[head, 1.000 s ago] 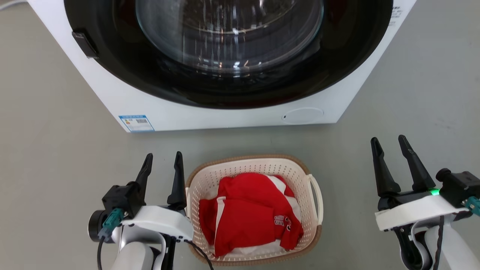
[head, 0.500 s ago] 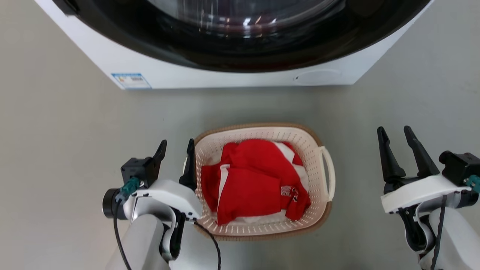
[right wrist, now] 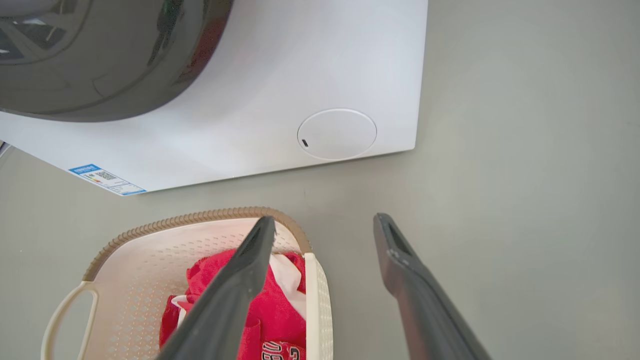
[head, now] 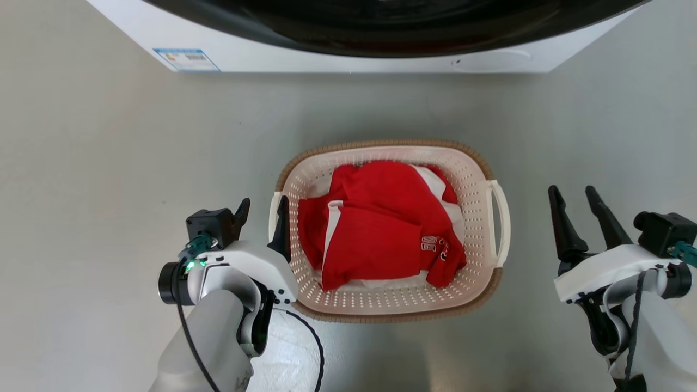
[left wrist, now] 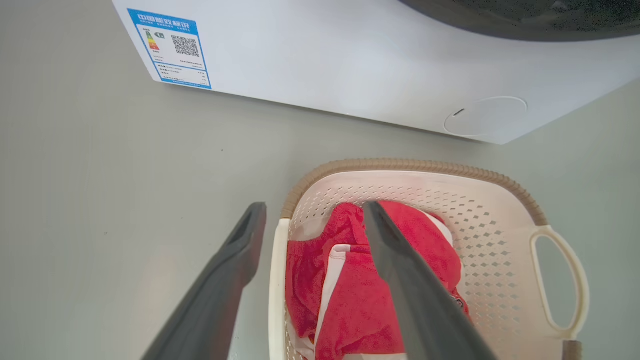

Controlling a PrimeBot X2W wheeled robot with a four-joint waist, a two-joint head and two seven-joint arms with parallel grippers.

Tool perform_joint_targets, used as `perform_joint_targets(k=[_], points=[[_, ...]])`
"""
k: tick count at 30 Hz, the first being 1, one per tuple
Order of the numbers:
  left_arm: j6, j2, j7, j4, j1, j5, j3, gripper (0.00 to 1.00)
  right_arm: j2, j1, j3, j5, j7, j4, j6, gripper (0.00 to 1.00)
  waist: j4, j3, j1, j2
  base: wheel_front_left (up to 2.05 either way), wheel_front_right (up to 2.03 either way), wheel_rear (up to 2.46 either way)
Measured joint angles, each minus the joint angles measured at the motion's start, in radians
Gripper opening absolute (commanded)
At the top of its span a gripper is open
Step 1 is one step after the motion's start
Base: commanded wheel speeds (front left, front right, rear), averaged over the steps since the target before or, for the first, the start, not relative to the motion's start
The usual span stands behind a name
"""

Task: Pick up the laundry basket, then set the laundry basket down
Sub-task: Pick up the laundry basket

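Left gripper (head: 263, 202): has come down to the laundry basket's left handle (head: 272, 218); now straddles that rim, fingers spread, one outside, one over the red garment (head: 381, 228), clasping nothing. Right gripper (head: 572, 191): fingers spread, empty, apart from the right handle (head: 501, 218). Basket location: on the grey floor (head: 109, 163), in front of the washing machine (head: 261, 57), between both grippers.
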Motion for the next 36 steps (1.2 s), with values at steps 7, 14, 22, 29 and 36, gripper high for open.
perform_joint_targets(k=[7,14,22,29,36], points=[[0.005,-0.002,0.000,0.127,-0.084,-0.068,-0.073,1.00,-0.017,-0.068,0.098,0.065,0.000,0.068,0.000,1.00,0.006,0.081,0.0000,0.0000,0.00,0.00,0.00],[0.018,-0.003,0.000,0.216,-0.162,-0.134,-0.118,1.00,-0.037,-0.131,0.209,0.127,0.000,0.118,0.000,1.00,0.011,0.159,0.0000,0.0000,0.00,0.00,0.00],[0.018,-0.004,0.000,0.277,-0.243,-0.189,-0.164,1.00,-0.055,-0.206,0.330,0.184,0.000,0.157,0.000,1.00,0.014,0.248,0.0000,0.0000,0.00,0.00,0.00],[0.017,-0.004,0.000,0.304,-0.293,-0.249,-0.225,1.00,-0.066,-0.272,0.397,0.231,0.000,0.173,0.000,1.00,0.023,0.312,0.0000,0.0000,0.00,0.00,0.00],[0.017,-0.004,0.000,0.318,-0.324,-0.293,-0.262,1.00,-0.068,-0.318,0.440,0.274,0.000,0.212,0.000,1.00,0.024,0.349,0.0001,0.0000,0.00,0.00,0.00]])
